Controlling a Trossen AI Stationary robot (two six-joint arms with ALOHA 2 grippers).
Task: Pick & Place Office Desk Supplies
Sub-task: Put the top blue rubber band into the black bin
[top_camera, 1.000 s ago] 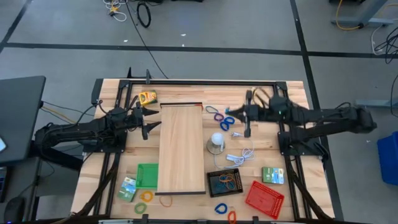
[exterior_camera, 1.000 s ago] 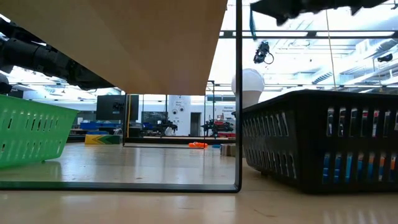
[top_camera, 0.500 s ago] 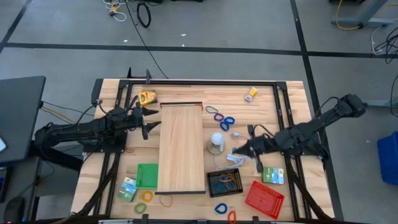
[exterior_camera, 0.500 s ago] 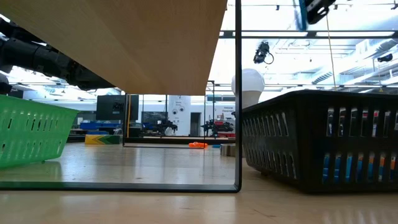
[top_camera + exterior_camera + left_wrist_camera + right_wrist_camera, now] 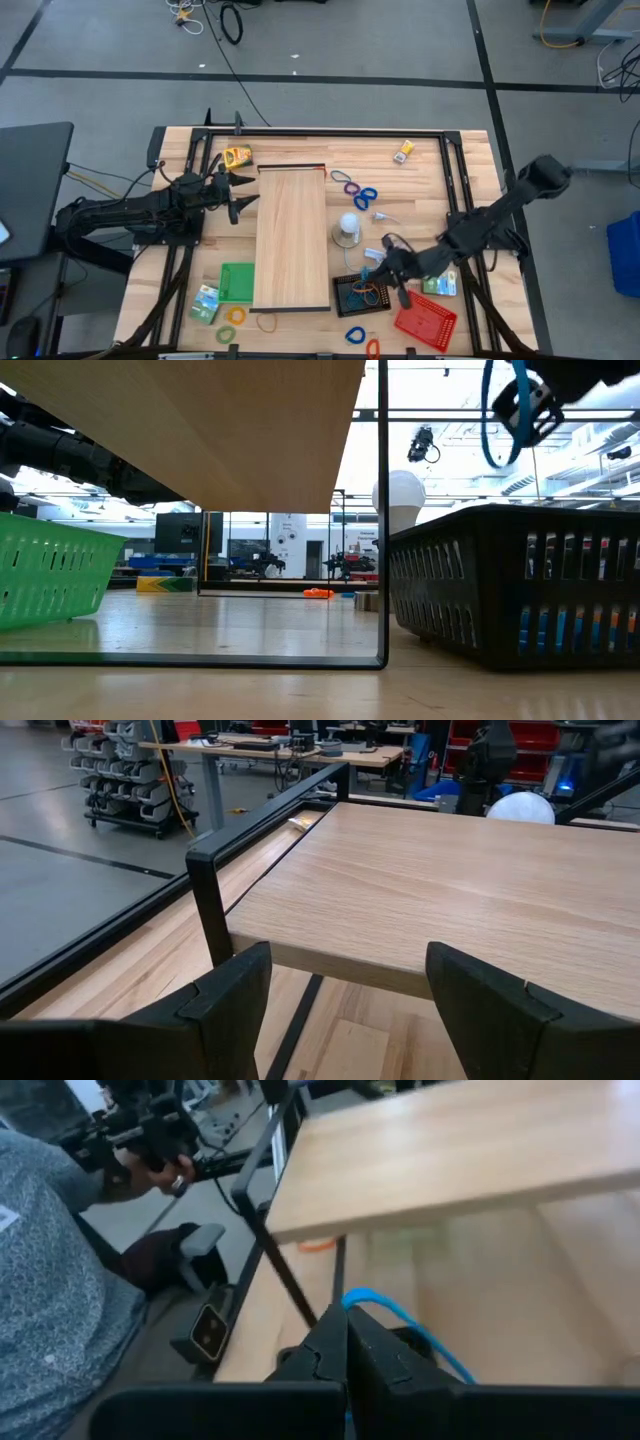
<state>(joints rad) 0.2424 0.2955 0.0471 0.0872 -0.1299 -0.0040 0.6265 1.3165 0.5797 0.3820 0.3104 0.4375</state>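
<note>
High view shows you the right end effector hanging over the near right part of the worktop, just above the black tray. Its fingers are clenched on a blue loop, which the low view shows dangling in the air above that tray's rim, clear of it. In the right wrist view you see the same blue loop curving out from between the closed fingers.

Look into the black tray: it holds an orange loop and something blue. Beside it, the red tray sits tilted at the near right; nothing lies in it. The green tray lies against the left edge of the long wooden board, and nothing shows in it from above.

Loose supplies lie around the trays: purple and blue loops just right of the board, a green box beside the red tray, another green box and a yellow loop near the green tray, and a small yellow box at the far side.

Your left end effector waits left of the board, its fingers spread and released, gripping nothing.
</note>
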